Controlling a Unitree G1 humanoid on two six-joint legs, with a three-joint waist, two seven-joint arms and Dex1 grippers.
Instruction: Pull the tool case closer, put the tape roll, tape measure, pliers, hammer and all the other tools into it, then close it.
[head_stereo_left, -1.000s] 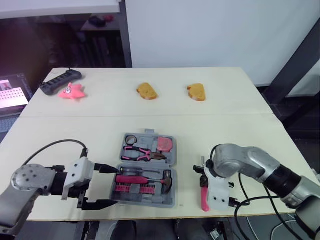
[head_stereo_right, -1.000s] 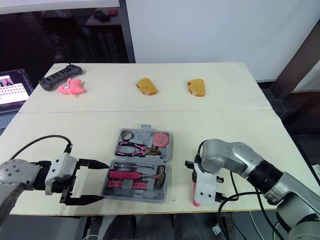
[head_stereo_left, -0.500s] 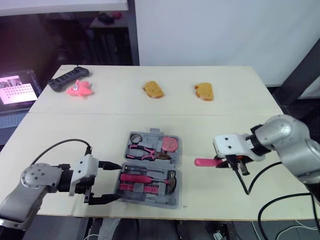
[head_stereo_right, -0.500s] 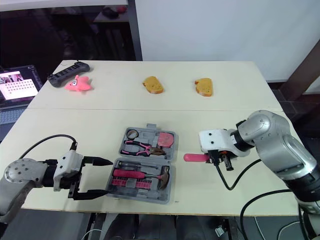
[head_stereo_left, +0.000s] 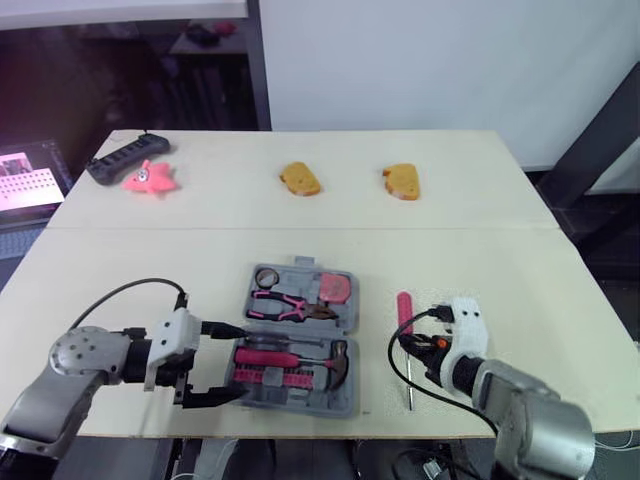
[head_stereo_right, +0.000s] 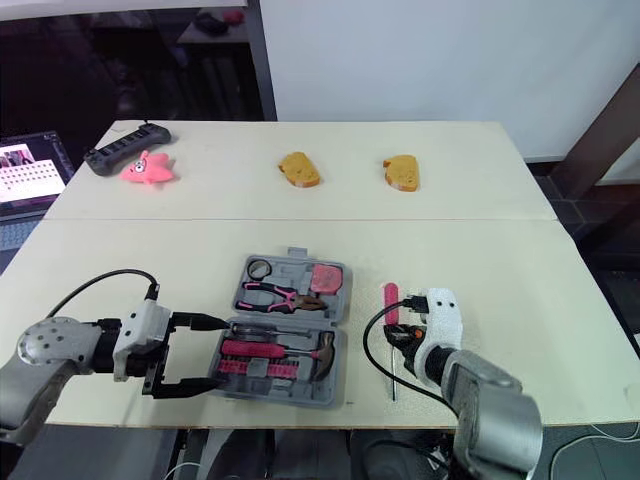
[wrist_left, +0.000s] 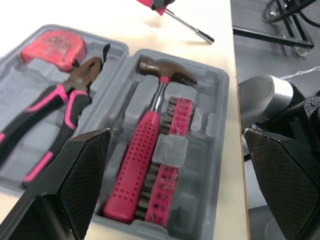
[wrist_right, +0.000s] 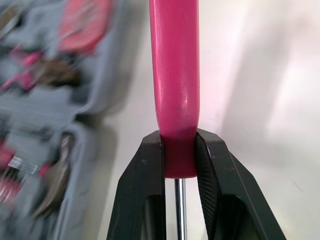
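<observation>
Now pink screwdriver (wrist_right: 175, 95) in right tool's (wrist_right: 178, 142) grip, just beside case (head_stereo_left: 296, 266).

Left claw (head_stereo_left: 236, 362) sits at the case's (head_stereo_left: 345, 400) left edge: hammer (head_stereo_left: 290, 357) just right of its fingertips, pliers (head_stereo_left: 285, 305) behind the hammer. Right claw (head_stereo_left: 415, 345) stands right of the case, clear of it, screwdriver (head_stereo_left: 404, 310) pinched between its fingers.

Your right pincer (wrist_right: 178, 142) has black fingers (wrist_right: 145, 190) squeezing a pink screwdriver (wrist_right: 175, 75) with a silver stick. Ahead of your left pincer (wrist_left: 175, 137) sit a grey case (wrist_left: 210, 125), a pink dotted hammer (wrist_left: 145, 145) and pink-and-black pliers (wrist_left: 60, 100).
</observation>
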